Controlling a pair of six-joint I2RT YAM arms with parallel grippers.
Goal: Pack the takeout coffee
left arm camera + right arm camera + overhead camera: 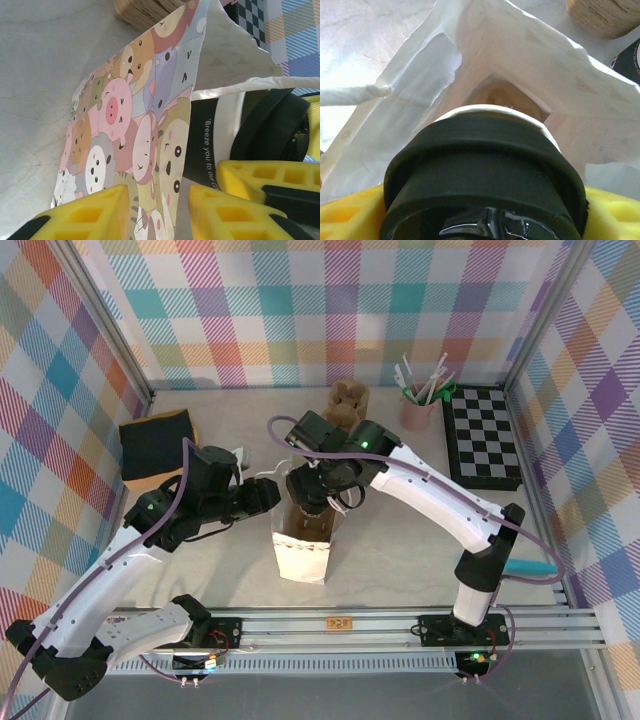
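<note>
Right pincer (480, 217) clamps the takeout coffee (485, 165) by its sides, holding it in the open mouth of the paper bag (420, 85) on the surface (400, 540). Left pincer (157, 202) stands parted at the bag's printed wall, gripping nothing. Packing looks nearly done: the cup needs setting on the bag's floor and releasing.

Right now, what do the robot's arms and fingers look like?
The left arm and right arm have white shells, black joints and bases. A purple-grey cable loops along each. The fingers are blocky yellow with square recesses. A green light glows on the right arm.
</note>
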